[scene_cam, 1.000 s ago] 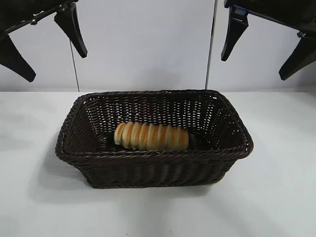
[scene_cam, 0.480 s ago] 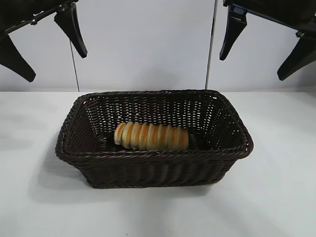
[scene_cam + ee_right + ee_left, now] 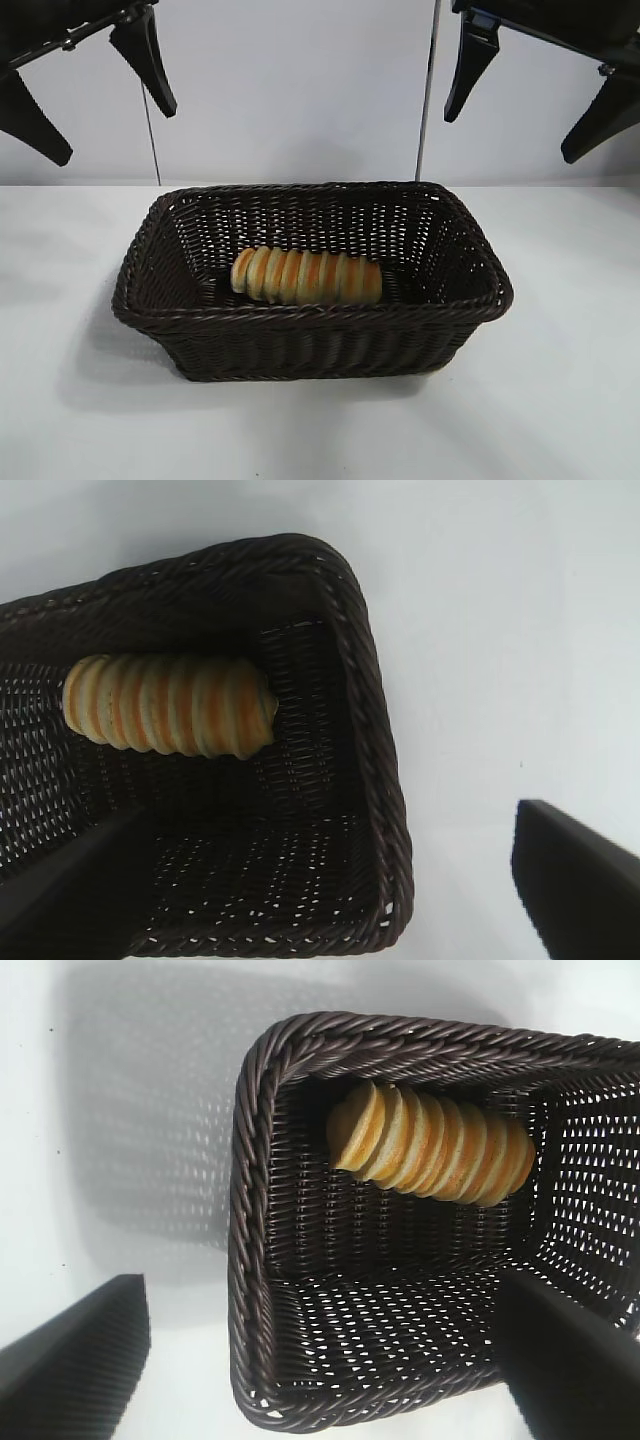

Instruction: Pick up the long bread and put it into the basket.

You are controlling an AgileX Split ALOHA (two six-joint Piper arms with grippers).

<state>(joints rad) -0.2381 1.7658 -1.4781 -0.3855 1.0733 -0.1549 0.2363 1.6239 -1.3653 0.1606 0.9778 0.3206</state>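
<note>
A: Starting at the left, what do you see?

B: The left end effector [image 3: 90, 100] hangs high above the left side of the white bench [image 3: 70, 420], its two black fingers spread wide apart with nothing between them. It touches nothing.

A: And in the middle?

B: The large rectangular dark brown woven wicker basket [image 3: 310, 345] sits on the middle of the bench, its long sides parallel to the near edge. The elongated tan-golden loaf with orange-brown crosswise ridges [image 3: 306, 277] lies inside it on the floor, lengthwise, close against the basket's far long wall.

A: Does the left wrist view agree?

B: Yes. There the long bread [image 3: 432, 1144] rests along one long wall of the basket [image 3: 250, 1260], clear of both short ends.

A: And at the right?

B: The right end effector [image 3: 530, 95] hangs high above the right side of the bench, fingers released and wide, holding nothing. In its wrist view the loaf [image 3: 168, 706] lies inside the basket [image 3: 375, 740], near one short wall.
</note>
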